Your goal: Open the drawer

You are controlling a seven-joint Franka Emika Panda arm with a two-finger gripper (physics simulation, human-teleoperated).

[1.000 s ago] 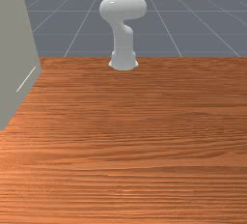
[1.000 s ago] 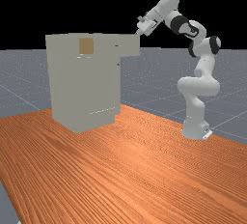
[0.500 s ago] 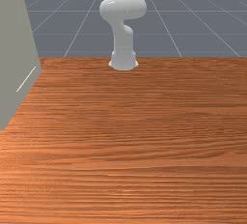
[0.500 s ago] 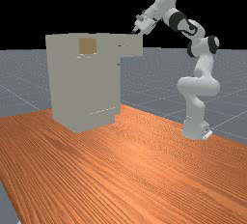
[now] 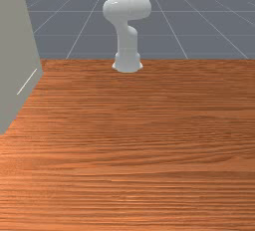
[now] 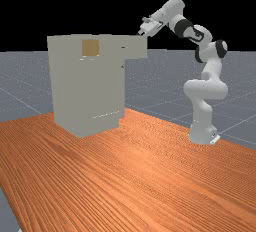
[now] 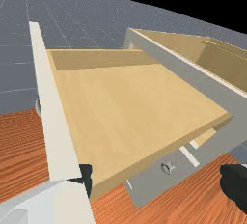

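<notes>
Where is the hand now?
In the far view, the hand is right of the cabinet, at the top of the open drawer, near its front.

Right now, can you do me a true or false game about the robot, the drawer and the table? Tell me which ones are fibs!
1. The drawer sticks out of the cabinet. True.
2. The drawer's floor is black. False: it is a light wood colour.
3. The table is orange-brown. True.
4. The fingers of the end effector stand apart. True.
5. The end effector is down at the table. False: it is up high, by the drawer's front panel.
6. The cabinet is at the front view's right. False: it is at the front view's left.
</notes>
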